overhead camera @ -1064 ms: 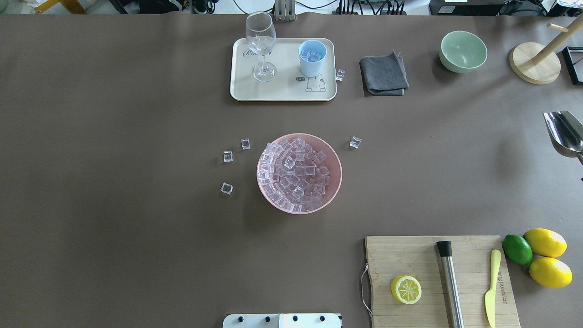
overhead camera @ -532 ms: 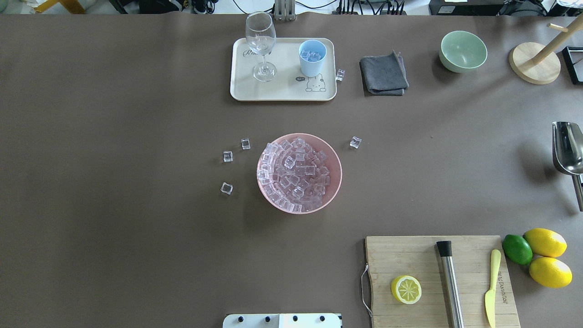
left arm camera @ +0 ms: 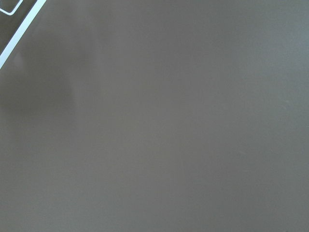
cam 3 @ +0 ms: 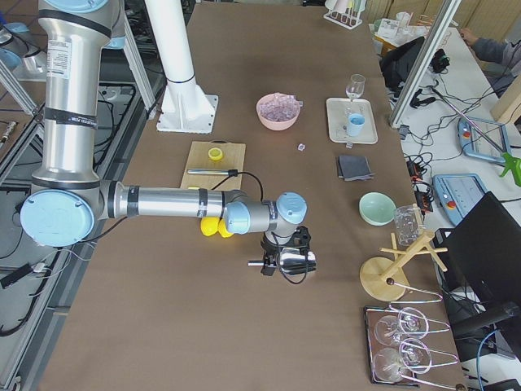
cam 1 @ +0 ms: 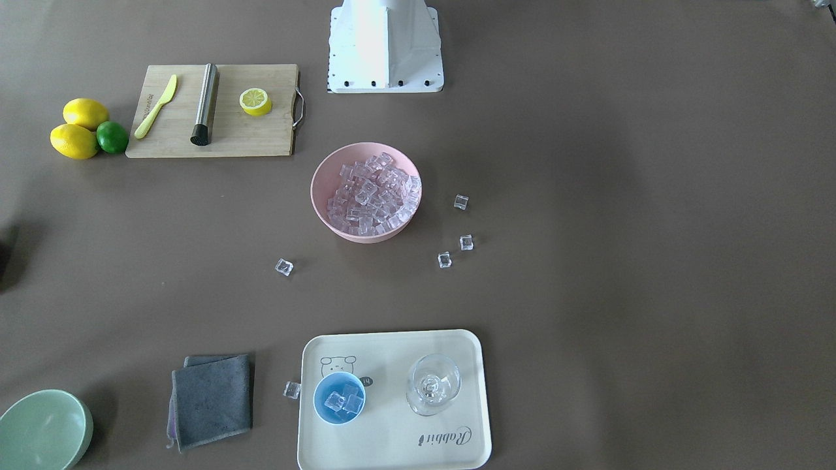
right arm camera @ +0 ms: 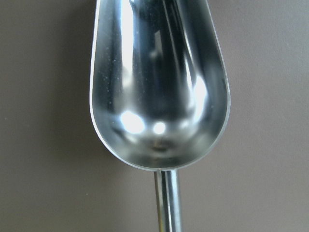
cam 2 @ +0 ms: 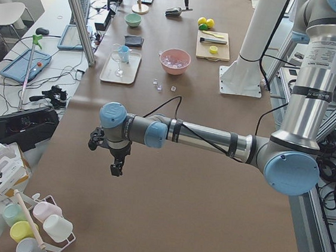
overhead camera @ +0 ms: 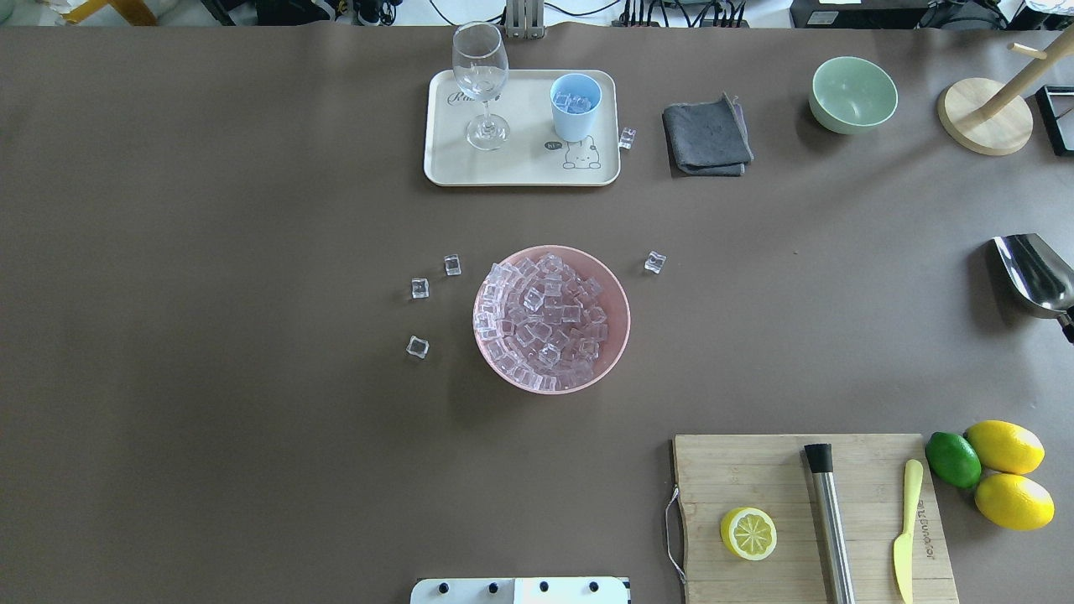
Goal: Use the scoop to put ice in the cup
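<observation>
Reaching in at the right edge of the surface (overhead camera: pixel 252 419), the scoop (overhead camera: pixel 1034 270) was well apart from the cup (overhead camera: pixel 576 105).
The right pincer (cam 3: pixel 281 259) was at the scoop's handle and the left pincer (cam 2: pixel 115 167) hung over bare surface; how wide either stood could not be told. The cup stood on a tray (overhead camera: pixel 520 168) beside a stemmed glass (overhead camera: pixel 480 84), with a few cubes inside. Most ice (overhead camera: pixel 541 319) filled the pink bowl (overhead camera: pixel 617 335).

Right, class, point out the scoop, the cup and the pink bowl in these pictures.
scoop (right arm camera: pixel 159 87): right wrist view, inside of its bowl.
cup (overhead camera: pixel 576 128): overhead view, outer wall.
pink bowl (cam 1: pixel 323 185): front-facing view, bare inner wall.
</observation>
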